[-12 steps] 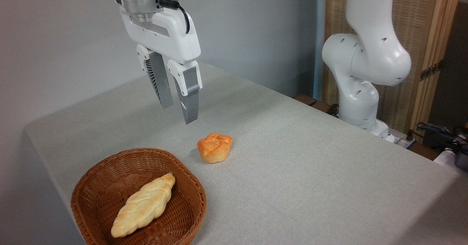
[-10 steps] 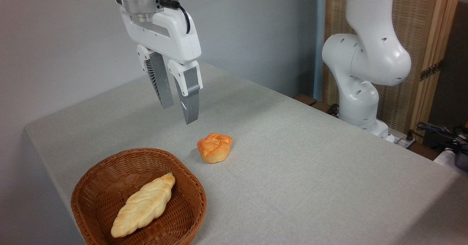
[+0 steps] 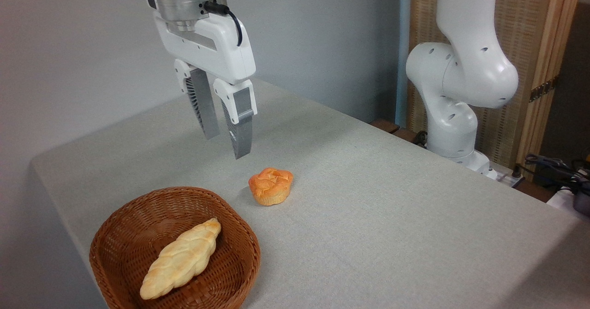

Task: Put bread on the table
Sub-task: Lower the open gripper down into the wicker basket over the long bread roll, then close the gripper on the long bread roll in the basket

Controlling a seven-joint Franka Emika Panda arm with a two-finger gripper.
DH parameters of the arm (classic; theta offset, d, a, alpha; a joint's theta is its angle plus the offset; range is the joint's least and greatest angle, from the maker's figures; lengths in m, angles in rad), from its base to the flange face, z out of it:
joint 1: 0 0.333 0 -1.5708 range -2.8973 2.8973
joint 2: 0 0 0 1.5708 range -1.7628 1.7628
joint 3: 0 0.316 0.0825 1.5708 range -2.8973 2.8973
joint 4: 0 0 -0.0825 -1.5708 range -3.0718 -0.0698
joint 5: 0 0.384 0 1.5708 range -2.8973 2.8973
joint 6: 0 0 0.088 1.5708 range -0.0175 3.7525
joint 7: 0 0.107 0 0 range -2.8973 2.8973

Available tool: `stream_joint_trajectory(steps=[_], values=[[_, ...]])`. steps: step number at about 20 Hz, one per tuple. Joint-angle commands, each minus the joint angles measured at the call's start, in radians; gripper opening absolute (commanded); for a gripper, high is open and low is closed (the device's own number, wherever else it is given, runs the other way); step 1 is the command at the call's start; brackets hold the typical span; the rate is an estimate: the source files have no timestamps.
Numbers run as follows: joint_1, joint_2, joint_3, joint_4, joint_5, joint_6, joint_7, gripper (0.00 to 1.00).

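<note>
Jaws (image 3: 228,140) open, empty — bread (image 3: 180,258) sits well below-left in basket (image 3: 113,235). I'd straddle the loaf across its middle.

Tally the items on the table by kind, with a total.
Braided bread loaf: 1, lying in the basket
Round orange bun: 1, on the table
Wicker basket: 1
Total: 3
</note>
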Motion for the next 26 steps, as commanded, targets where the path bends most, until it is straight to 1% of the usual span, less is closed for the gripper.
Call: stream_joint_trajectory(steps=[1, 3, 5, 7, 8, 10, 16, 18, 20, 24, 26], values=[[0.003, -0.01, 0.006, -0.046, -0.023, 0.109, -0.109, 1.0], [0.003, -0.001, 0.006, -0.072, -0.023, 0.17, -0.166, 1.0], [0.003, 0.016, 0.004, -0.117, -0.023, 0.271, -0.223, 1.0], [0.0, 0.053, 0.003, -0.158, -0.019, 0.386, -0.249, 1.0], [-0.001, 0.085, -0.002, -0.161, -0.016, 0.423, -0.251, 1.0], [-0.006, 0.135, -0.003, -0.161, -0.003, 0.46, -0.249, 1.0], [-0.015, 0.24, -0.008, -0.161, -0.002, 0.528, -0.249, 1.0], [-0.029, 0.26, -0.008, -0.163, -0.002, 0.528, -0.251, 1.0], [-0.029, 0.263, -0.008, -0.169, -0.002, 0.528, -0.249, 0.98], [-0.028, 0.26, -0.01, -0.169, -0.002, 0.526, -0.238, 0.58], [-0.027, 0.258, -0.008, -0.169, -0.002, 0.526, -0.237, 0.51]])
